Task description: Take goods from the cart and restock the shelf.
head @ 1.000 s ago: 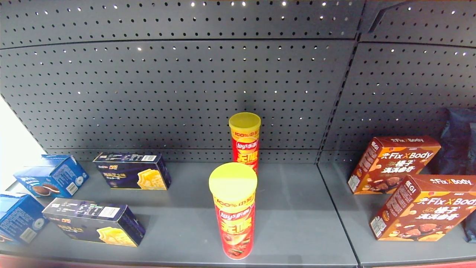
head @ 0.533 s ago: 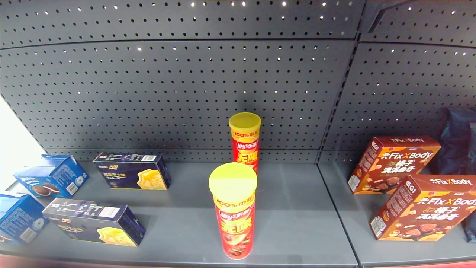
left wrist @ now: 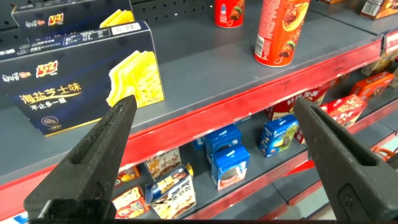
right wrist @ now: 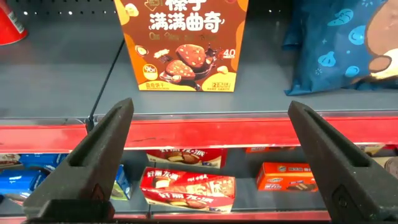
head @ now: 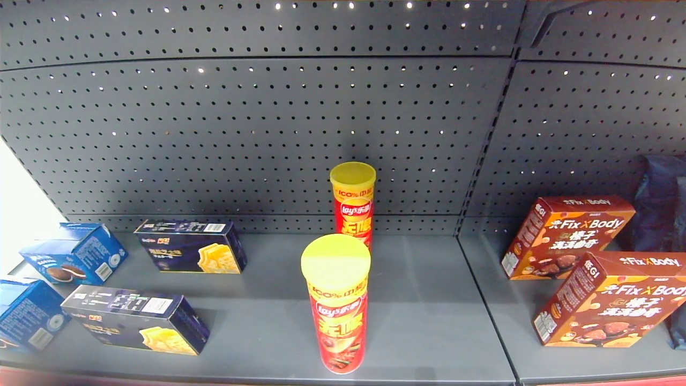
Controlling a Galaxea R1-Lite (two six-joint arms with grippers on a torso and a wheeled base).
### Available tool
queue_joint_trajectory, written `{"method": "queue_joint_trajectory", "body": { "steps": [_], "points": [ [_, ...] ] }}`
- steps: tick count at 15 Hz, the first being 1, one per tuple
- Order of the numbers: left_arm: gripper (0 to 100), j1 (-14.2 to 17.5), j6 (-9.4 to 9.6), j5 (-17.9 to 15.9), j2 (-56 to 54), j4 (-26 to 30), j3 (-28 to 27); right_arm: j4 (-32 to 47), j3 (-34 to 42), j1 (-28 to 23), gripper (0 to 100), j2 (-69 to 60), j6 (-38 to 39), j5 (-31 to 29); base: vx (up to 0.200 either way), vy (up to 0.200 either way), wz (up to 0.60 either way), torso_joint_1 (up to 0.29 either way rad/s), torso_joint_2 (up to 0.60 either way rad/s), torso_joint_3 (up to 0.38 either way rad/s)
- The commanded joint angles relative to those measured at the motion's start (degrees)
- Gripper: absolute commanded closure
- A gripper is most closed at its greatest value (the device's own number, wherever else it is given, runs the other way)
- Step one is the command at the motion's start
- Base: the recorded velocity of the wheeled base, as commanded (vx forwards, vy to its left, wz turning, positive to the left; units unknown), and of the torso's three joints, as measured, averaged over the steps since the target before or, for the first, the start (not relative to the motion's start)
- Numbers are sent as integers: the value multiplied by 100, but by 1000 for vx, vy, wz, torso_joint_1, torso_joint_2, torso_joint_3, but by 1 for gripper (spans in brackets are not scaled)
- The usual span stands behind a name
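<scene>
Shelf of grey metal (head: 429,321), backed by a perforated grey panel (head: 268,134), with the goods on it. We see two red cylindrical cans with yellow lids upright near the middle. The front can (head: 338,316) is close to the shelf's front edge, and the rear can (head: 353,206) stands behind it by the panel. To the left sit two dark navy cardboard boxes, one nearer (head: 136,320) and one farther back (head: 190,246). Beyond them are two blue biscuit boxes (head: 75,253). The right section holds two brown cardboard boxes (head: 568,236), with a dark blue bag (head: 659,203) behind them. The left gripper (left wrist: 217,162) hangs before the shelf's red front lip (left wrist: 249,93) near the nearer navy box, fingers spread wide with nothing between them. The right gripper (right wrist: 214,162) is likewise spread and empty, facing the lip below a brown box and the bag.
</scene>
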Motion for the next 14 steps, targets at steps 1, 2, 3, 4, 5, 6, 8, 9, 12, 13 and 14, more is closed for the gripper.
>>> {"method": "queue_joint_trajectory", "body": {
  "steps": [1,2,3,4,5,6,8,9,12,13,14],
  "points": [
    [0,0,9,5,0,35,-11,2,0,-1,0,2,2,-2,0,0,0,0,0,0],
    [0,-44,-106,32,0,35,-11,2,0,-1,0,2,2,-2,0,0,0,0,0,0],
    [0,-44,-70,67,0,0,-11,2,0,-1,0,2,2,-2,0,0,0,0,0,0],
    [0,-53,-26,49,308,-44,-784,2,0,-1,0,2,2,-2,0,0,0,0,0,0],
    [0,-387,-35,49,1169,79,-1478,2,0,-1,0,2,2,-2,0,0,0,0,0,0],
    [0,-826,9,84,1942,175,-1927,2,0,-1,0,2,2,-2,0,0,0,0,0,0],
    [0,-844,211,58,3199,52,-2867,2,0,-1,0,2,2,-2,0,0,0,0,0,0],
    [0,-870,228,76,3858,43,-3359,2,0,-1,0,2,2,-2,0,0,0,0,0,0],
    [0,-861,9,76,5432,-18,-4616,2,0,-1,0,2,2,-2,0,0,0,0,0,0],
    [0,-879,-536,67,5915,-150,-4809,2,0,-1,0,2,2,-2,0,0,0,0,0,0],
    [0,-888,-730,67,6073,-255,-4836,2,0,-1,0,2,2,-2,0,0,0,0,0,0]
  ]
}}
